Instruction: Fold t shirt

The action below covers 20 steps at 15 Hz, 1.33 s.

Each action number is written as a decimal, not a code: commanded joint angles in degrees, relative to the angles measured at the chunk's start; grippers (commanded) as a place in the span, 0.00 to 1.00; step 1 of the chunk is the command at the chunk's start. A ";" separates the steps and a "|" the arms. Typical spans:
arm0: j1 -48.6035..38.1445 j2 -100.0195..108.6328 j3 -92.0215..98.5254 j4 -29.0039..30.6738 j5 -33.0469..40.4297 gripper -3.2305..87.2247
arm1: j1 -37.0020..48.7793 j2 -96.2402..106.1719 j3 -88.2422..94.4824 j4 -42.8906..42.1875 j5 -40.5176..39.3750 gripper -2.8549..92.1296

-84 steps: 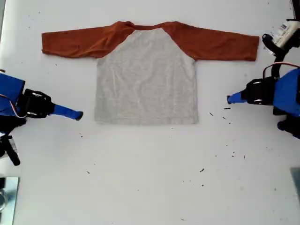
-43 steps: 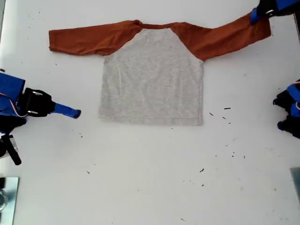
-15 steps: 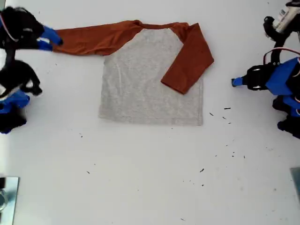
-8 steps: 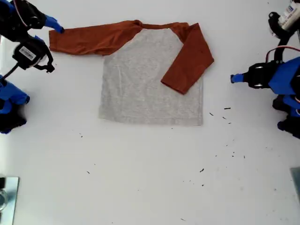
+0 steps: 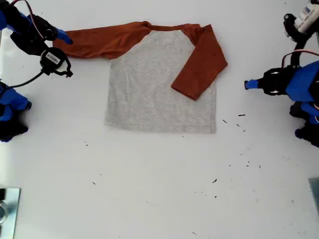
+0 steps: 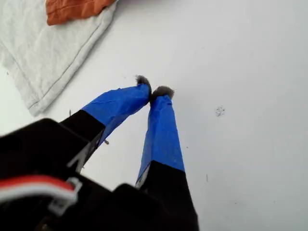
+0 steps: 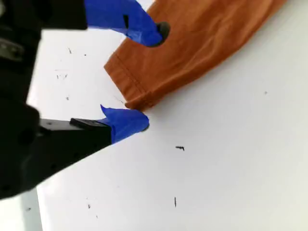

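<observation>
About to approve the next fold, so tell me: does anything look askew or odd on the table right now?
Only the half-done state: one sleeve lies folded across the t shirt, the other sleeve is flat, its cuff between my second gripper's open jaws. Dark specks dot the table.

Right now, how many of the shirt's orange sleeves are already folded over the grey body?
1. The folded sleeve lies across the grey body on the exterior view's right. The other sleeve lies stretched out toward that view's left, its cuff between my second gripper jaws.
</observation>
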<state>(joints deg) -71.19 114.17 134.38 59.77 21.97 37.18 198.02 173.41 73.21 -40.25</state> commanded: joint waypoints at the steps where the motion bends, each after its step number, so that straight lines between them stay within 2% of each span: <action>1: -2.20 -5.80 -0.26 -3.96 -0.09 0.15 | -0.62 0.88 2.29 0.18 0.18 0.07; 2: -2.90 -8.17 -0.44 -5.45 -0.09 0.06 | -0.62 0.97 2.29 0.18 0.18 0.07; 4: -2.81 -3.25 -1.41 -5.27 0.18 0.03 | -0.53 0.97 2.37 0.18 0.35 0.07; 8: 3.08 9.67 -19.25 9.14 -0.18 0.03 | -0.35 0.97 2.37 0.18 0.70 0.07; 9: 8.17 9.14 -24.43 11.43 -2.46 0.03 | -0.26 0.97 2.46 0.18 0.70 0.07; 11: 22.15 4.22 -33.49 11.95 -8.79 0.03 | -0.18 0.97 2.46 0.18 0.79 0.07; 12: 30.15 -1.23 -40.61 10.90 -10.20 0.03 | -0.26 0.97 2.46 0.18 0.97 0.07; 13: 37.71 -9.05 -51.24 10.02 -8.53 0.03 | -0.26 0.97 2.46 0.18 0.97 0.07; 14: 43.77 -18.54 -63.54 9.76 -4.48 0.04 | -0.18 0.97 2.55 0.18 1.14 0.07; 16: 52.65 -33.75 -84.46 8.53 4.13 0.30 | -0.09 0.97 2.55 0.26 1.49 0.07; 17: 53.44 -32.78 -82.79 6.77 5.10 0.30 | -0.09 0.97 2.64 0.26 1.49 0.07; 18: 51.59 -30.41 -81.12 9.40 4.83 0.26 | -0.09 0.97 2.64 0.35 1.58 0.07; 19: 48.96 -26.10 -77.87 12.22 5.27 0.28 | -0.35 0.97 2.64 0.35 1.67 0.07; 20: 46.23 -18.98 -70.93 12.57 5.98 0.27 | -0.35 0.97 2.64 0.35 1.67 0.07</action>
<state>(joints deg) -21.09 84.20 58.62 71.28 26.98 36.83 198.02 173.50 73.21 -39.38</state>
